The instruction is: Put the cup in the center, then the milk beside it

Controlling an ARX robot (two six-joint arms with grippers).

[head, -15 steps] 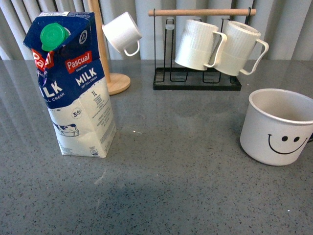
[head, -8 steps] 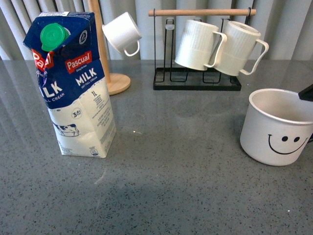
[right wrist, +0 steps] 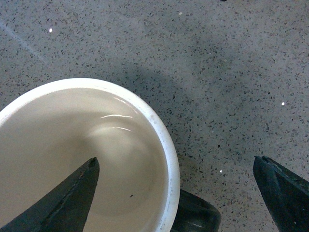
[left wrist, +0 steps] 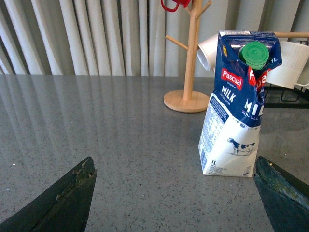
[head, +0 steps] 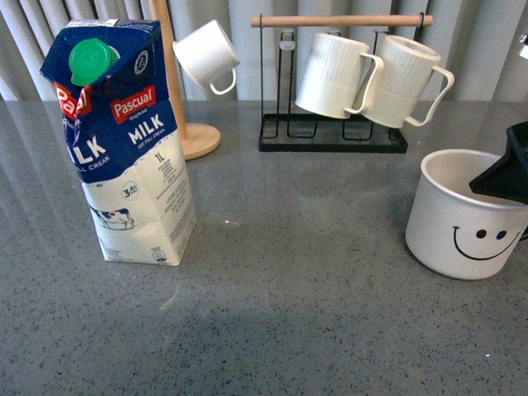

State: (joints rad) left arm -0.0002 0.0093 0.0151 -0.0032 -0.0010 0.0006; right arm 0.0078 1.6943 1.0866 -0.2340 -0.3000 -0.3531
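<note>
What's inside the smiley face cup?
Nothing that shows: the cup has a cream inside that looks bare and empty in the right wrist view. One finger of the open right gripper covers part of the bottom, so that patch cannot be seen.

Front and left wrist views share the milk [head: 124, 148]; right wrist looks closely down into the cup [right wrist: 96, 145].

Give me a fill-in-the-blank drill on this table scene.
The milk has a ____ screw cap. In the front view, the cup stands on the table toward its ____ edge. Jaws of the right gripper stand ____ over the cup's rim. ____ ribbed mugs hang on the black rack.
Missing: green; right; open; two.
</note>
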